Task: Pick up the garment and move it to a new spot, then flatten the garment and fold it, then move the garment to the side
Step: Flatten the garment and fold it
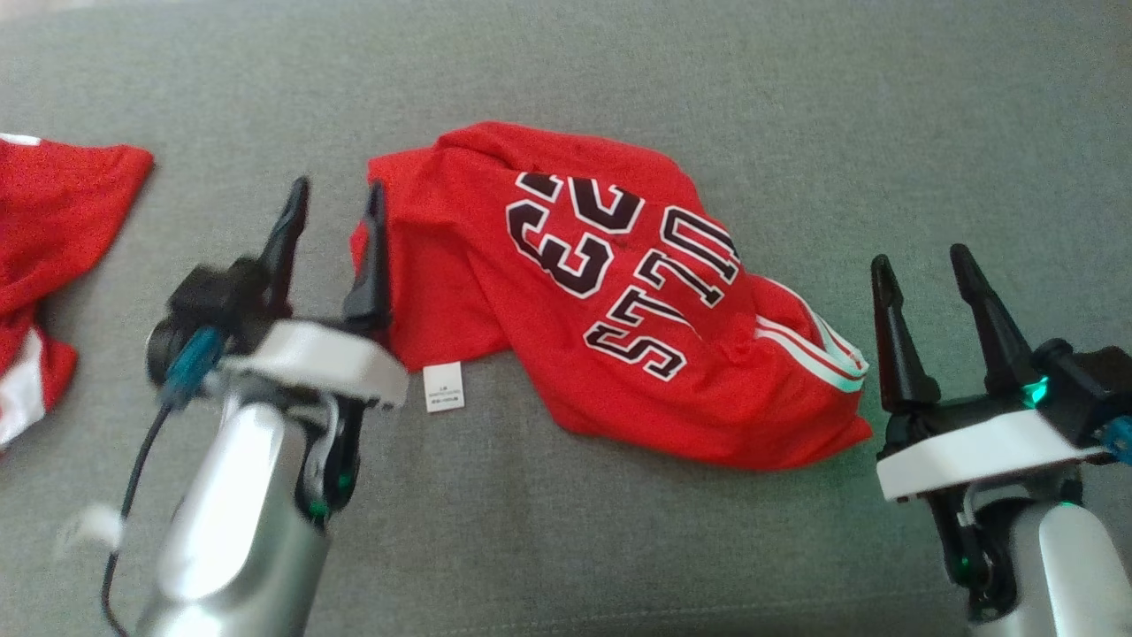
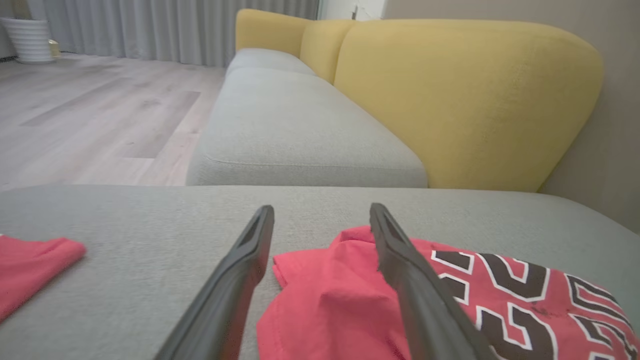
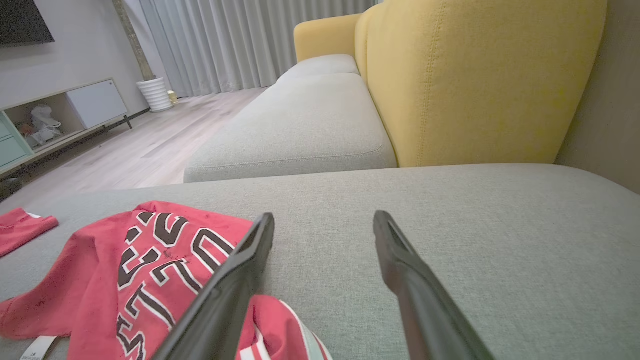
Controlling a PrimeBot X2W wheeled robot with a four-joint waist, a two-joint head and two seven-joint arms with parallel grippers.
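The garment (image 1: 619,292) is a red jersey with black and white lettering, lying crumpled on the grey sofa cushion (image 1: 796,106), its white label (image 1: 443,387) sticking out at the near edge. My left gripper (image 1: 338,186) is open at the garment's left edge, one finger over the red cloth. In the left wrist view the garment (image 2: 320,300) lies under and between the spread fingers of the left gripper (image 2: 321,207). My right gripper (image 1: 920,257) stands open just right of the striped hem, holding nothing. In the right wrist view the garment (image 3: 100,280) lies left of the right gripper (image 3: 324,215).
A second red garment (image 1: 53,230) lies at the cushion's far left, apart from the first. Bare grey cushion stretches beyond and to the right. The yellow backrest (image 2: 465,100) rises behind, and a wooden floor (image 2: 90,110) lies past the sofa's edge.
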